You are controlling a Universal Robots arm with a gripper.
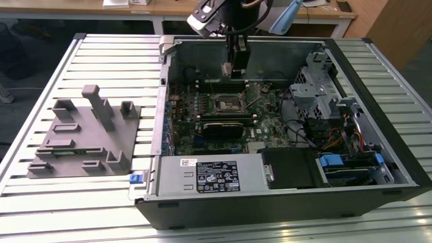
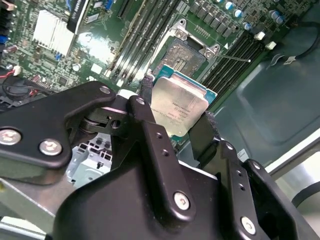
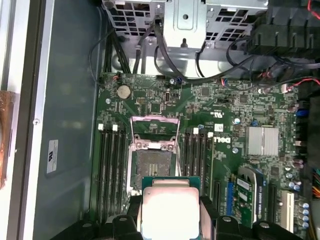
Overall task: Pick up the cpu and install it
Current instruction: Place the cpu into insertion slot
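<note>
The black end effector (image 2: 177, 104) is clenched on the cpu (image 2: 180, 107), one finger (image 2: 150, 125) pressed to each of two opposite edges, the chip's pale silvery top facing the camera in both wrist views. The cpu (image 3: 170, 207) sits squarely between the fingertips of the end effector (image 3: 171, 215), held in the air above the green motherboard (image 3: 235, 105) and not seated. Beyond the chip lies the open socket (image 3: 152, 165), its metal frame (image 3: 155, 127) lifted back, flanked on both sides by rows of dark memory slots (image 3: 110, 170). In the exterior view the end effector (image 1: 235, 68) hangs inside the open computer case (image 1: 284, 202), over the board near the socket (image 1: 228, 104). The case rests on a slatted worktop (image 1: 101, 61), with a grey moulded fixture (image 1: 88, 136) beside it on the exterior view's left.
</note>
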